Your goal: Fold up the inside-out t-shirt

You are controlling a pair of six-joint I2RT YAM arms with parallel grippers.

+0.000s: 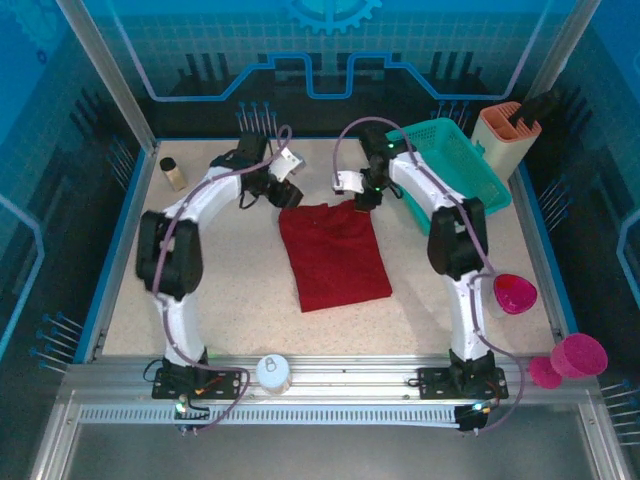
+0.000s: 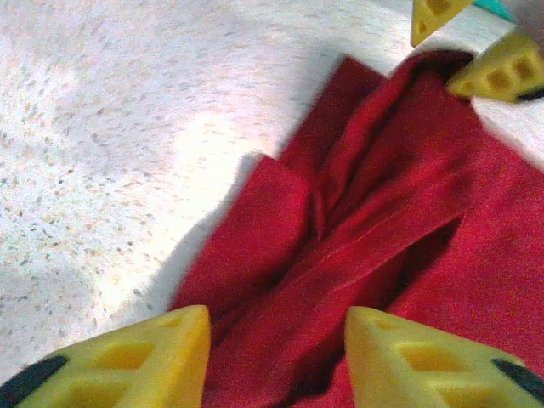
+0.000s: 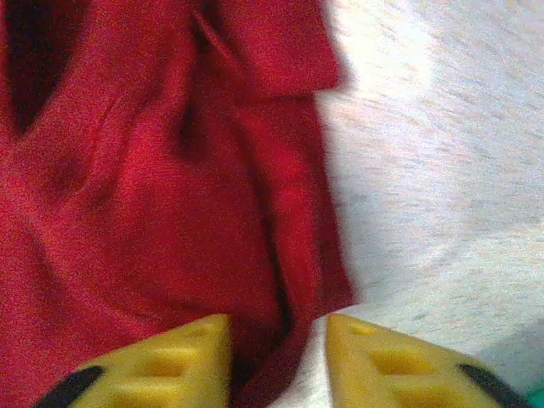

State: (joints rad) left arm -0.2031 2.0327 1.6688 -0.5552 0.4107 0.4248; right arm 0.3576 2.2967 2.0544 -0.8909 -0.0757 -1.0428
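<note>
Speckled beige table [image 1: 230, 290] inside a blue-lit framed cell; teal basket [image 1: 430, 127] sits at far right, close beside the work.

Inside-out t-shirt [image 1: 335, 255] lies mid-table, flat, already narrowed to a rough rectangle, long axis running near-far and slightly skewed. Far edge is bunched: the wrist views show ridges and overlapping layers there.

Left gripper [image 2: 276, 327]: at the far-left corner of the shirt, jaws partly apart, cloth lying under and between them, nothing visibly pinched. Right gripper [image 3: 276, 323]: at the far-right corner, jaws parted a little less, the shirt's right edge running into the gap, no clamp visible either.

Arm pose: both arms rise from the near-edge bases, elbows bowed outward, forearms angled inward so the wrists converge on the shirt's far edge, fingers pointed down at the cloth.

Handling, as a judgement: light, limp cloth with no stiffness. It will sag and drag, and stacked layers can slip apart. Best hold is probably the two far corners, pinching through every layer, both sides level. Likely risk is catching the top layer only, which would pull the fold open.
</note>
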